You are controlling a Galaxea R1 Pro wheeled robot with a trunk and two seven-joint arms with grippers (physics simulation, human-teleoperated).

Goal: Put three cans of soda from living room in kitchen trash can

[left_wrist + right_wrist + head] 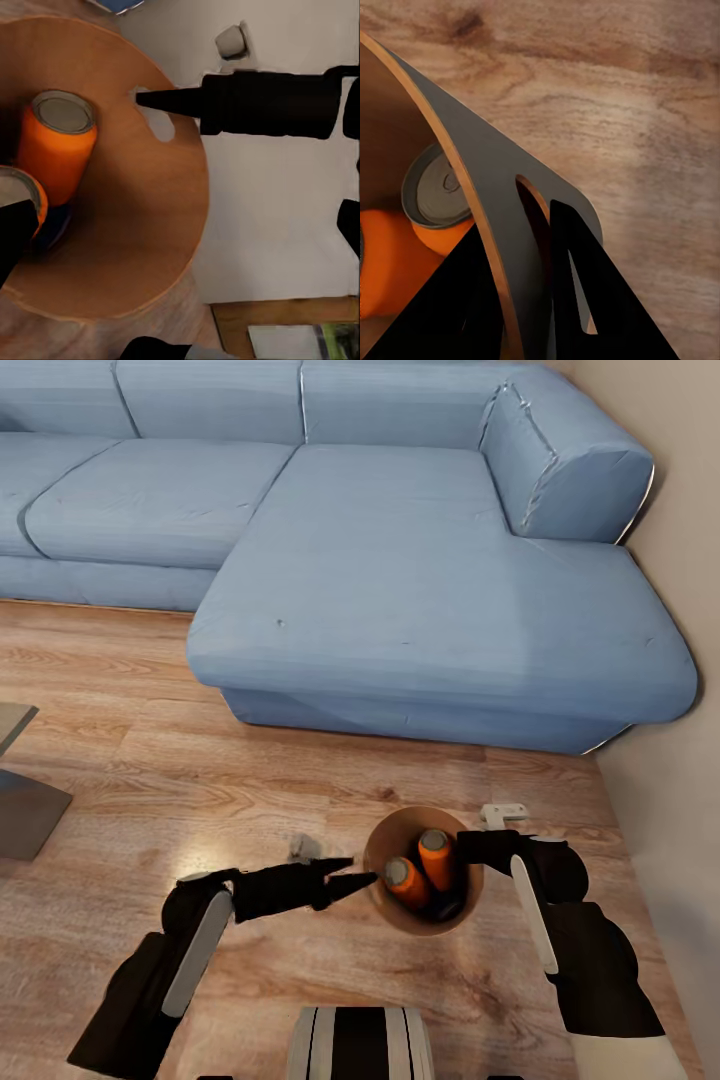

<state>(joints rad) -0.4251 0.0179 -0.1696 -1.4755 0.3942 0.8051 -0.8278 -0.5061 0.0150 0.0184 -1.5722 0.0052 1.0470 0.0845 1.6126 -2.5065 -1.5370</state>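
The tash can (392,838), a round light-brown bin, hangs just above the wood floor in front of the sofa. Two orange cans of soda (437,857) (405,882) lean inside it, silver tops up. My right gripper (466,850) is shut on the bin's right rim. In the right wrist view its fingers (577,285) straddle the wall (472,187) beside the handle slot, with a can (439,191) behind. My left gripper (358,870) is open at the bin's left rim. The left wrist view looks into the bin (150,195) at both cans (56,146) (22,195).
A blue sectional sofa (420,590) fills the space ahead. A pale wall (670,780) runs close on the right. The corner of a low grey table (20,800) shows at the left. A small white object (503,815) and a small grey one (303,847) are parts of my arms.
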